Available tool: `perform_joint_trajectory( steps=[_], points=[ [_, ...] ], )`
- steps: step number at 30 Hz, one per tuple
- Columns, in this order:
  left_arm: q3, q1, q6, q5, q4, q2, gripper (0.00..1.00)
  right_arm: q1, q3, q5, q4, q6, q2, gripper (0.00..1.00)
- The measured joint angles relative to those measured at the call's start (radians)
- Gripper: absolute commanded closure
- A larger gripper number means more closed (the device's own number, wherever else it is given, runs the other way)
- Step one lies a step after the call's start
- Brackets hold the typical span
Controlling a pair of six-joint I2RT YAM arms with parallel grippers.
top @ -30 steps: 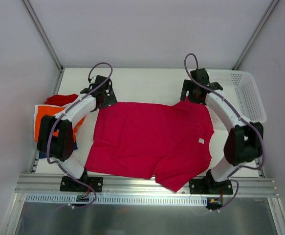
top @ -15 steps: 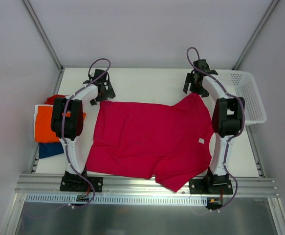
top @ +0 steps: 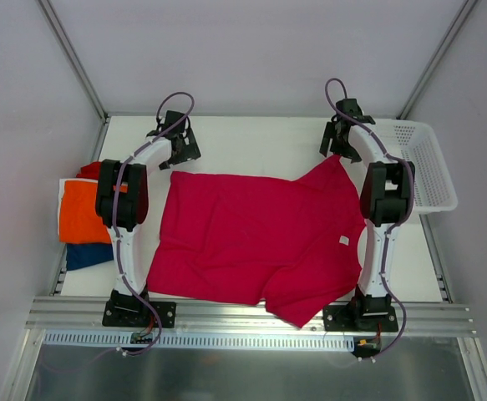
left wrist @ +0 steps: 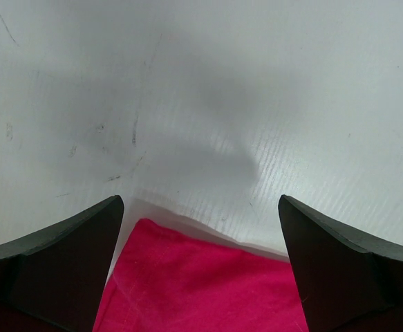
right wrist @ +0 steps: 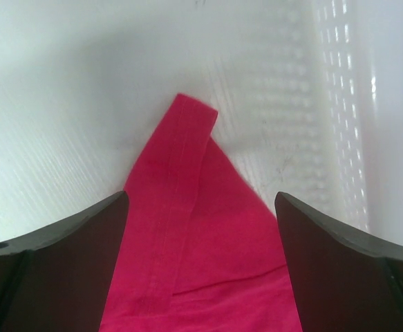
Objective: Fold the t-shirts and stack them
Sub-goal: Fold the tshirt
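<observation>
Both arms have empty, wide-open jaws: the left end effector (top: 179,149) and the right end effector (top: 341,142) hang each over a far corner of the magenta-pink t-shirt (top: 260,238), which lies spread on the table (top: 251,134), not yet folded. At the left edge, a pile with the orange t-shirt (top: 80,209) on top, the red t-shirt (top: 88,170) and the dark blue t-shirt (top: 84,255) peeking out, seems already folded; the pink one is probably the last.

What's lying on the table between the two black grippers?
Nothing: in the top view, the white table is bare between left gripper and right gripper.
</observation>
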Motion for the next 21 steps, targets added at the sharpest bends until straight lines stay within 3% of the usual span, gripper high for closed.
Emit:
perform_joint_trajectory(
  steps=[10,21],
  points=[
    [-0.008,0.000,0.003,-0.030,-0.002,0.005,0.05,-0.002,0.071,0.009,-0.018,-0.002,0.047,0.12],
    [-0.013,0.000,0.000,-0.031,-0.013,0.005,0.15,-0.020,0.164,-0.036,-0.098,-0.014,0.134,0.52]
  ],
)
